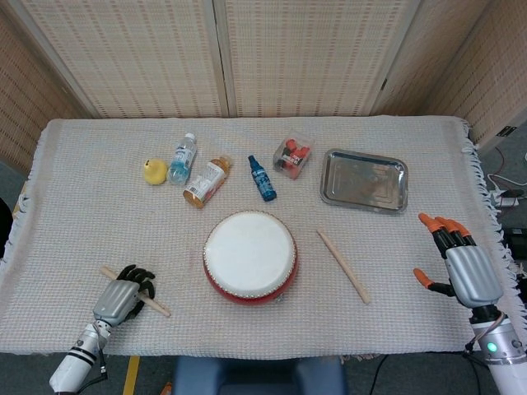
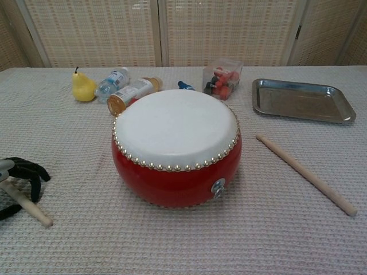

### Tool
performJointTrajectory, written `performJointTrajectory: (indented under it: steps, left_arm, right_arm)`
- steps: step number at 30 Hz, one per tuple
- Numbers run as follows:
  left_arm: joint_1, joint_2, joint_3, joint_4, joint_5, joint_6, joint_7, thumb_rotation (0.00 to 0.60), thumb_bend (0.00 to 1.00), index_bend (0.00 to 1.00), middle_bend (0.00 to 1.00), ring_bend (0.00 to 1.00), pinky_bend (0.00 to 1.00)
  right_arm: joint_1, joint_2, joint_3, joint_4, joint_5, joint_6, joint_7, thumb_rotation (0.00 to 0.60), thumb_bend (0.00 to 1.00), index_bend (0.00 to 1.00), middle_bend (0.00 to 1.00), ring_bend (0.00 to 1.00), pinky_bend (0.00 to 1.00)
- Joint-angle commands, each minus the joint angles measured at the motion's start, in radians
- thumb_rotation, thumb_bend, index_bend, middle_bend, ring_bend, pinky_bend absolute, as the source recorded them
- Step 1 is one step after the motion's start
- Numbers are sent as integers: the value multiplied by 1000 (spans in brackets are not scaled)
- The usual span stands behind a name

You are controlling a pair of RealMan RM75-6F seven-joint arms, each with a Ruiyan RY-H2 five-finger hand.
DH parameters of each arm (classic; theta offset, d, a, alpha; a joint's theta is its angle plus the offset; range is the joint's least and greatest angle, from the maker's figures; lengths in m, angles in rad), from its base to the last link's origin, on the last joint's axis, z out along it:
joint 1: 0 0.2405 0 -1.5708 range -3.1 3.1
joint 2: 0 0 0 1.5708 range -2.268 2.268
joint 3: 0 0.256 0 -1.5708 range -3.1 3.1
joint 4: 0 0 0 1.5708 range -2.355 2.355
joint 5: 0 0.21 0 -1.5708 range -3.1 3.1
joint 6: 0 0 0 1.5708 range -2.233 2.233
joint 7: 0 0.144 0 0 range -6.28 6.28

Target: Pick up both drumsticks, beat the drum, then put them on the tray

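A table (image 1: pixel 99 181) covered in a pale woven cloth, seen from above and from chest height. At the near left corner, the left hand (image 1: pixel 122 295) lies over a wooden drumstick (image 1: pixel 156 304). Its black fingers (image 1: pixel 140 275) are curled down around the stick, which slants across the cloth and pokes out on both sides of the hand; in the chest view the stick's near end rests on the cloth just beyond the fingers. Whether the stick is truly gripped or only covered cannot be told.

At the near right edge, the right hand (image 1: pixel 461 265) holds nothing, its orange-tipped fingers (image 1: pixel 445 225) straight and spread apart. The second drumstick (image 1: pixel 343 265) lies flat on the cloth, well apart from these fingers, between them and the drum (image 1: pixel 249 255).

The drum, red with a white skin, stands upright between the two hands. The metal tray (image 1: pixel 364 179) sits beyond the right fingers, toward the far side. Farther off lie a yellow pear (image 1: pixel 154 171), a water bottle (image 1: pixel 182 157), an amber bottle (image 1: pixel 206 181), a small blue bottle (image 1: pixel 262 178) and a clear box (image 1: pixel 292 156) of red and black pieces.
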Motion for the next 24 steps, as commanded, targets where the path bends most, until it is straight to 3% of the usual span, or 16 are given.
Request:
performJointTrajectory:
  steps: [1,10,16,19,24]
  left_arm:
    - [-1,-1,-1,0,-3,-3,4,600,384,514,250,146,87]
    - [-2,-10,-5,15,-19,-17,-1,600,383,549,254,146,95]
    - [16,-24,-20,21,-15,27,-77,600,382,606,307,176,117]
    - [26,-12,-36,-7,-24,36,-200,600,382,623,333,192,126]
    - [35,66,-75,-101,-50,18,-531,600,382,658,391,231,162]
  right_arm:
    - [1,0,0,1,1,-2,2,600,248,59,136,0,120]
    - [0,2,-1,-1,0,-1,11,600,248,59,136,0,120]
    - [1,4,-1,-7,-3,-2,5,600,248,59,136,0,121]
    - [2,5,-2,-11,-7,-2,2,600,248,59,136,0,120]
    - [1,8,-3,-18,-11,1,-2,600,248,59,136,0,120]
